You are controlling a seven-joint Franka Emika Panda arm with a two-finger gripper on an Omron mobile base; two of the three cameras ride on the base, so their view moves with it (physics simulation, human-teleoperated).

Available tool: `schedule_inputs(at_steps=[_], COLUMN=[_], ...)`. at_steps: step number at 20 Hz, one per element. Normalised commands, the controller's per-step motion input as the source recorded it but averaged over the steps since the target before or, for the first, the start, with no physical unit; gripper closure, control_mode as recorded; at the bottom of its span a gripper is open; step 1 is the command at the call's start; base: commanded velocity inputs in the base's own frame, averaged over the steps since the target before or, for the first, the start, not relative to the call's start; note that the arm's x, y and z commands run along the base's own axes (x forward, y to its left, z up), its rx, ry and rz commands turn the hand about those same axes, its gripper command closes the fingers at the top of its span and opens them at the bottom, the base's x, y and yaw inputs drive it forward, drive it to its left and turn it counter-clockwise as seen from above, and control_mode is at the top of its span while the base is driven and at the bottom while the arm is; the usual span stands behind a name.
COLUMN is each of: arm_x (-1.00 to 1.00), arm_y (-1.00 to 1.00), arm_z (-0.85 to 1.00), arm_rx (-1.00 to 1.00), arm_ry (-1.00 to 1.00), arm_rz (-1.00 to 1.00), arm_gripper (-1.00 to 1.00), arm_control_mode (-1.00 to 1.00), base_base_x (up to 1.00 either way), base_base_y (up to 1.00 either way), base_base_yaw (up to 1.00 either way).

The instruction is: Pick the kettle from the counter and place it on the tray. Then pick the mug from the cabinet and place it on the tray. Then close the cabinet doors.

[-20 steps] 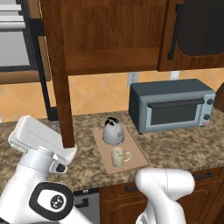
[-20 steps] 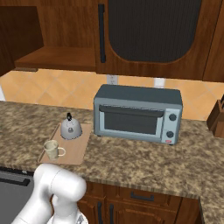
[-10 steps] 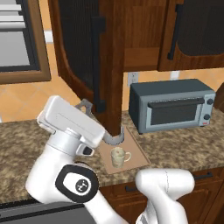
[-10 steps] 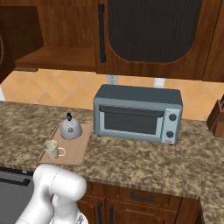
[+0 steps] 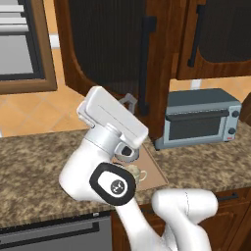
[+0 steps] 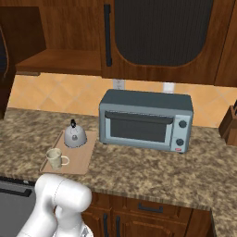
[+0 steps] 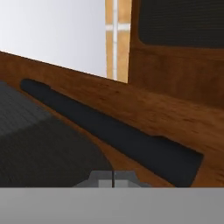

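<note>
Your tabletop is speckled brown-and-tan granite, running under dark wooden wall cabinets with an orange tiled backsplash behind. On it lies the tray, a thin light wooden board, just left of the blue-grey toaster oven. The kettle sits on the tray's far end and the mug on its near end, apart from each other. In the left base view the mug peeks out beside the arm.

The cabinet shows its bare inner shelf in the right base view. Your left door stands swung part-way, its bar handle facing you. The hand view looks close along that door's handle. Your end effector has its tips pressed together, clenched on nothing.
</note>
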Motion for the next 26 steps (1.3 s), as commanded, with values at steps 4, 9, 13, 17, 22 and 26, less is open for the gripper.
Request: schedule_inputs(at_steps=[4, 9, 13, 17, 22, 26], arm_x=[0.79, 0.97, 0.95, 0.99, 0.95, 1.00], arm_y=[-0.79, -0.61, -0.16, -0.49, -0.43, -0.14], arm_z=[0.16, 0.05, -0.01, -0.09, -0.15, -0.19], arm_rx=[0.10, 0.09, 0.00, -0.02, -0.09, -0.07], arm_ry=[-0.02, 0.00, 0.10, 0.19, 0.33, 0.43], arm_rz=[0.02, 0.06, 0.13, 0.18, 0.25, 0.28], arm_gripper=[1.00, 1.00, 1.00, 1.00, 1.00, 1.00], arm_control_mode=[-1.00, -1.00, -1.00, -1.00, -1.00, -1.00], base_base_x=[0.00, 0.00, 0.00, 0.00, 0.00, 0.00], base_base_y=[0.00, 0.00, 0.00, 0.00, 0.00, 0.00], base_base_yaw=[0.00, 0.00, 0.00, 0.00, 0.00, 0.00])
